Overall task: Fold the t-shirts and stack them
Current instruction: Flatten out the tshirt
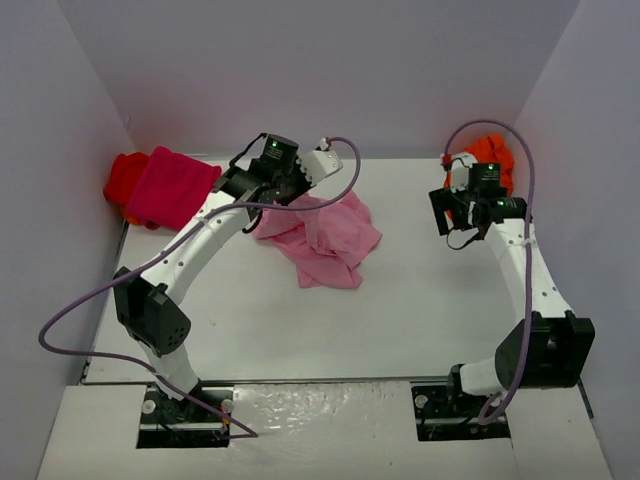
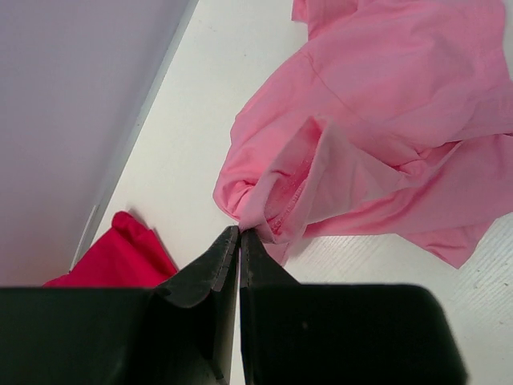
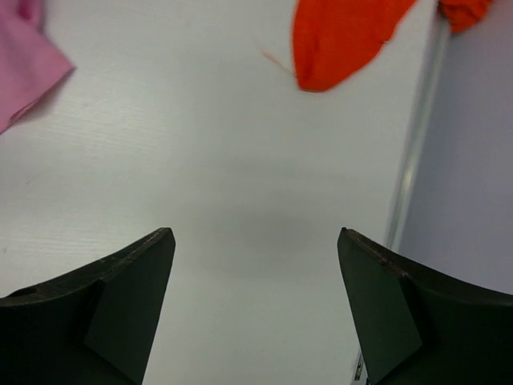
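The light pink t-shirt [image 1: 325,238] lies crumpled at the table's back middle; it also fills the left wrist view [image 2: 385,120]. My left gripper [image 2: 240,231] is shut on a bunched edge of it, at its back left side [image 1: 283,192]. The magenta t-shirt [image 1: 172,187] lies on the red t-shirt [image 1: 124,178] at the back left corner; a magenta-red corner of cloth shows in the left wrist view [image 2: 120,257]. The orange t-shirt [image 1: 492,156] lies in the back right corner, also in the right wrist view [image 3: 341,36]. My right gripper [image 3: 255,241] is open and empty above bare table, just in front of it [image 1: 455,212].
White walls enclose the table on the left [image 1: 50,200], back and right [image 1: 600,150]. A metal strip [image 3: 413,144] runs along the right wall's foot. A corner of the pink shirt [image 3: 24,68] shows at the left of the right wrist view.
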Tool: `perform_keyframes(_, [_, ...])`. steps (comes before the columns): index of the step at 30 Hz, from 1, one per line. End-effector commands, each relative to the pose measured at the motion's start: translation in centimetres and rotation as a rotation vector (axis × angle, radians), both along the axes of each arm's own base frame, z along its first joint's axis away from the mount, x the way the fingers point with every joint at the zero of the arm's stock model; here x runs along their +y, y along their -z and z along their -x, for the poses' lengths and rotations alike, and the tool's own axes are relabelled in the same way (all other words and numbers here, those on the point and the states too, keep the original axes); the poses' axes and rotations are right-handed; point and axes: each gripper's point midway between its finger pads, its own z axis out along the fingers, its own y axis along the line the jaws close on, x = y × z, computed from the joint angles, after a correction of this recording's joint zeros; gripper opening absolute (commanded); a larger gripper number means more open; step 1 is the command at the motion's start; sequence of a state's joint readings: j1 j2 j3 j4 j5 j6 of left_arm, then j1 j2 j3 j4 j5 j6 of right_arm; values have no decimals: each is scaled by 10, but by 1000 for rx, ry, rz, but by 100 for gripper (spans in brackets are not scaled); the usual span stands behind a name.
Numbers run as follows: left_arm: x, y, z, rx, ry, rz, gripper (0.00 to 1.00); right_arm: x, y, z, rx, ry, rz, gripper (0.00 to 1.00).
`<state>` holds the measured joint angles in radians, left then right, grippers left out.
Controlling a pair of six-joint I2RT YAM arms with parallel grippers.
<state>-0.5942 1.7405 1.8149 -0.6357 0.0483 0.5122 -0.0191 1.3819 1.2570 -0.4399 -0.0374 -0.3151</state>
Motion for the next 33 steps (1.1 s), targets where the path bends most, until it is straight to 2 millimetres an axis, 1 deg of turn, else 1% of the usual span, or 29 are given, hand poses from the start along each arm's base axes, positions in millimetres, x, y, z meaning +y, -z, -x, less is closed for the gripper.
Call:
perform_keyframes(1, [6,-30,5,-38,-4,17,0,84,7,-3,65,-330,-58,80])
perform_keyframes(2, [12,-37,1,-54,-23,22,0,100,7,-2,79,-392,-87,80])
perform_keyframes(3, [17,-44,-1,-66,-35,28,0,119,13,-4,104,-451,-100,80])
perform_keyframes(4, [22,-49,-2,-78,-46,28,0,132,17,-5,123,-495,-105,80])
perform_keyframes(6, [32,-59,-6,-103,-75,22,0,152,22,-8,153,-563,-100,80])
perform_keyframes(8, [46,-73,-10,-137,-109,21,0,182,27,-16,178,-634,-85,80])
perform_keyframes(10, [58,-84,-16,-170,-143,15,0,197,35,-21,212,-664,-68,78])
perform_keyframes(12, [73,-93,-21,-190,-184,16,0,220,46,-16,258,-711,-47,76])
perform_keyframes(14, [84,-107,-24,-213,-208,32,0,243,57,-8,288,-757,-15,75])
perform_keyframes(16, [92,-117,-26,-228,-229,53,0,253,70,-7,315,-768,15,73])
perform_keyframes(18, [101,-130,-26,-250,-247,77,0,267,76,-5,324,-788,26,73])
perform_keyframes(20, [106,-139,-26,-268,-260,80,0,277,82,-5,334,-803,32,74])
perform_keyframes(23, [113,-149,-25,-292,-275,78,0,297,89,4,347,-855,47,74])
perform_keyframes(25, [118,-151,-25,-297,-285,75,0,305,89,7,344,-873,68,74])
perform_keyframes(27, [124,-155,-24,-304,-296,75,0,314,92,14,348,-898,94,74])
perform_keyframes(31, [132,-159,-24,-315,-311,75,0,314,100,18,365,-903,110,74])
perform_keyframes(33, [138,-164,-23,-330,-321,73,0,313,111,20,391,-904,111,71])
